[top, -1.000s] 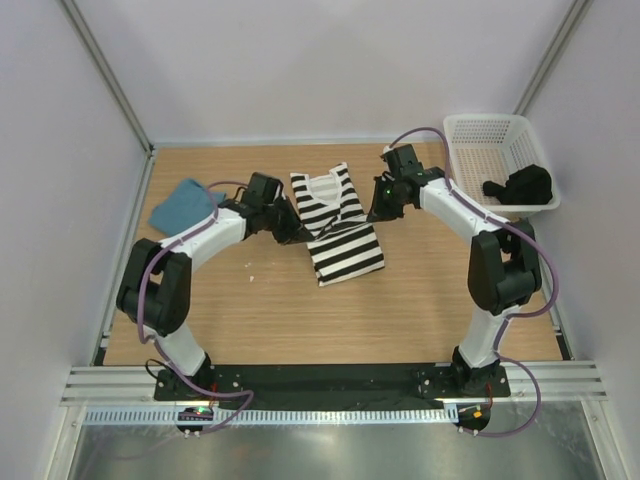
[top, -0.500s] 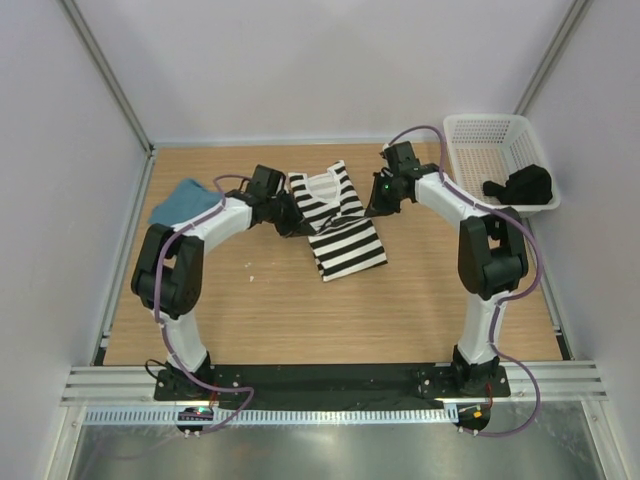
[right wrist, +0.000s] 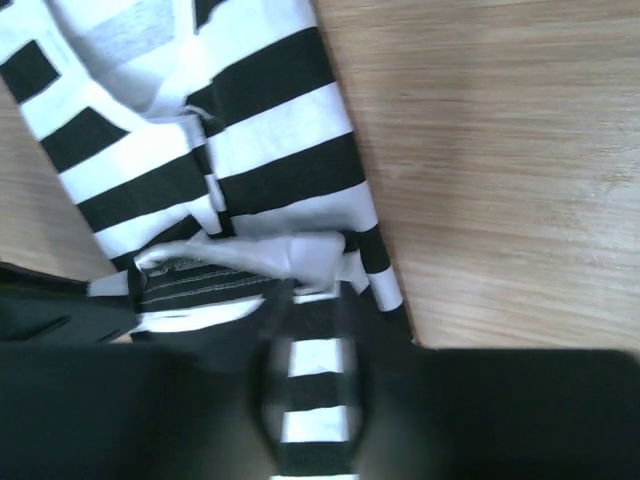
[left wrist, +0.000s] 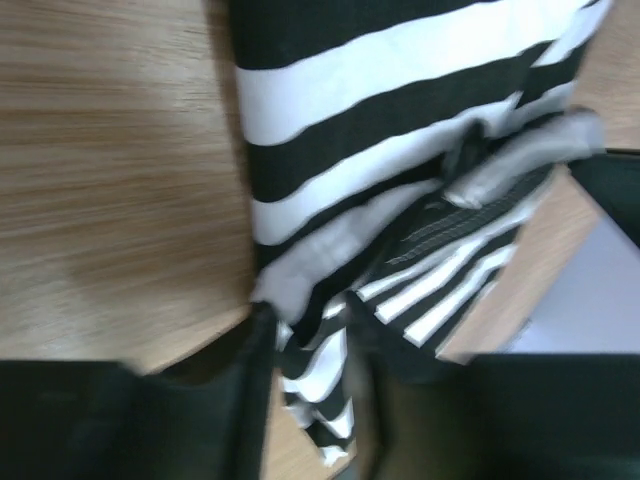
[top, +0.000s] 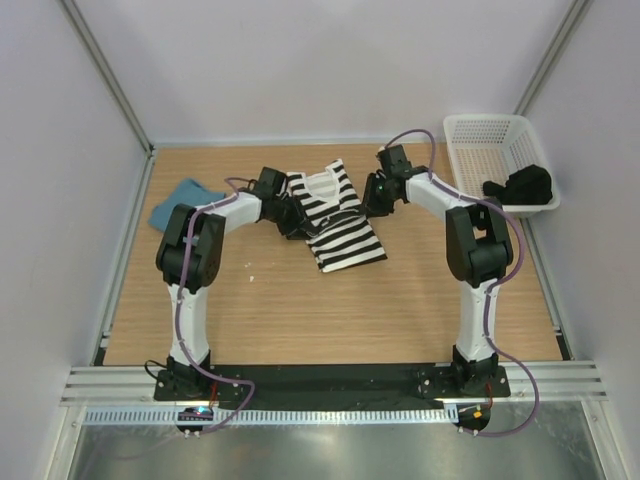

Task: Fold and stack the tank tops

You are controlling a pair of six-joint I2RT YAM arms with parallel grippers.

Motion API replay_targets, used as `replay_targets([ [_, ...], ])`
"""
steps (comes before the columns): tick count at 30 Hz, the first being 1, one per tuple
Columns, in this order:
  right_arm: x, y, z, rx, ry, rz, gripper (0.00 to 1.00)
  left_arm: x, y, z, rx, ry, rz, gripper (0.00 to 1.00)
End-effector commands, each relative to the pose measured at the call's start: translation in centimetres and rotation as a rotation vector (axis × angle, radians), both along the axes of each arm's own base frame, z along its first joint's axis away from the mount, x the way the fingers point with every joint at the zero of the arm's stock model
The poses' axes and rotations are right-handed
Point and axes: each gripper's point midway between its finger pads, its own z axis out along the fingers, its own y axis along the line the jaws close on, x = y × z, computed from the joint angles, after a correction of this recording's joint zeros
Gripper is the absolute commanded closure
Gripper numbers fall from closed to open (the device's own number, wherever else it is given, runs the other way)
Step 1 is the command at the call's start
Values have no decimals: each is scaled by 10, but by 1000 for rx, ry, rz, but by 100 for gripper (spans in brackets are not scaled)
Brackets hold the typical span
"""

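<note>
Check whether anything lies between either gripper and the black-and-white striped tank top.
Nothing visible does. The left gripper and right gripper sit at opposite edges of the striped tank top, its cloth lying between their fingers in both wrist views. The teal tank top lies apart, to the left.

We see two white-shelled arms point(top: 183, 318) with black joints and looping purple cables point(top: 412, 133); the left gripper point(top: 292, 224) and right gripper point(top: 372, 206) are black.

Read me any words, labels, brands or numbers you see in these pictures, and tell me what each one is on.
None can be read. The striped tank top has a grey patch inside its neckline, perhaps a printed label, but it is too blurred to read.
</note>
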Motion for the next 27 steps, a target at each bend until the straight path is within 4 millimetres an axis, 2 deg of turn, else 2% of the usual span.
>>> replay_targets([
  [1, 21, 1, 6, 1, -60, -34, 64, 23, 1, 21, -20, -92, -6, 59],
  [3, 18, -6, 5, -23, -70, -51, 43, 26, 8, 29, 5, -122, 3, 40],
  [4, 18, -7, 18, -19, -102, -58, 38, 26, 11, 33, 16, -134, 9, 34],
  [5, 16, -12, 18, -28, -113, -66, 31, 26, 15, 43, 34, -168, 14, 26],
  [6, 15, -13, 23, -29, -130, -71, 28, 24, 18, 39, 52, -166, 15, 25],
  [8, 12, -14, 41, -20, -171, -71, 25, 23, 23, 57, 62, -206, 22, 23],
  [9, 6, -16, 40, -23, -166, -70, 24, 18, 27, 56, 74, -206, 22, 21],
  [10, 2, -17, 41, -21, -164, -66, 24, 17, 29, 68, 78, -236, 23, 19],
  [12, -12, -18, 43, 2, -166, -55, 24, 8, 34, 68, 92, -237, 20, 19],
  [14, -21, -18, 44, 19, -172, -46, 24, 3, 39, 79, 108, -263, 16, 18],
  [18, -54, -16, 37, 64, -150, -3, 28, -10, 41, 88, 95, -285, -9, 19],
  [20, -65, -11, 33, 98, -130, 23, 29, -22, 38, 88, 88, -280, -32, 19],
  [21, -74, -12, 24, 99, -102, 26, 32, -26, 38, 86, 92, -277, -39, 19],
  [23, -81, -11, 21, 109, -88, 41, 35, -39, 37, 77, 99, -263, -57, 20],
  [27, -93, -15, 6, 88, -46, 48, 39, -58, 33, 78, 89, -284, -89, 21],
])
